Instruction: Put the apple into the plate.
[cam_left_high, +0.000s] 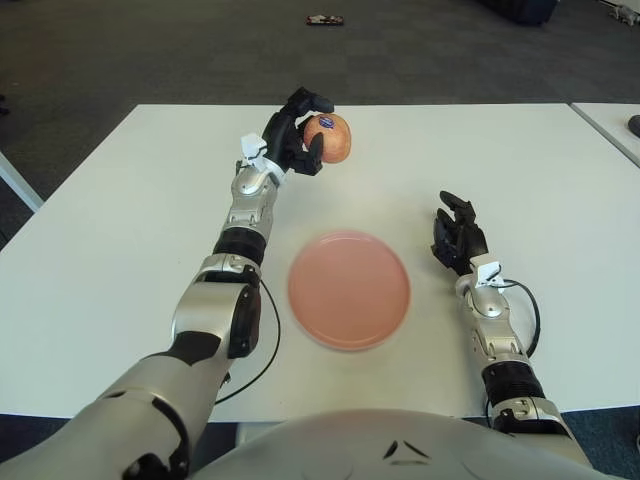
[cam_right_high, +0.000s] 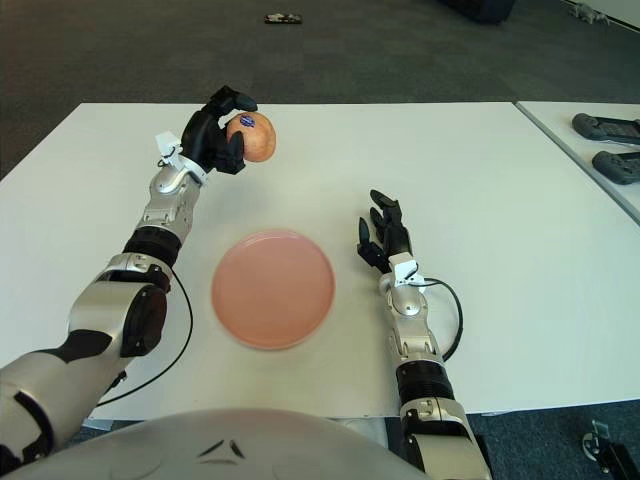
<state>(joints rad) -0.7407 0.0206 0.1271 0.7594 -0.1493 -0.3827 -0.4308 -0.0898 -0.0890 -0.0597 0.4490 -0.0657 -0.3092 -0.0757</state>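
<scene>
My left hand (cam_left_high: 303, 128) is shut on a red-orange apple (cam_left_high: 332, 137) with a small blue sticker and holds it in the air above the far middle of the white table (cam_left_high: 120, 220). The pink round plate (cam_left_high: 349, 288) lies nearer to me, below and slightly right of the apple, with nothing on it. My right hand (cam_left_high: 455, 233) shows to the right of the plate, fingers relaxed and holding nothing.
A black cable (cam_left_high: 262, 345) loops over the table by my left forearm, left of the plate. A second table with dark devices (cam_right_high: 610, 145) stands at the far right. A small dark object (cam_left_high: 325, 19) lies on the carpet beyond the table.
</scene>
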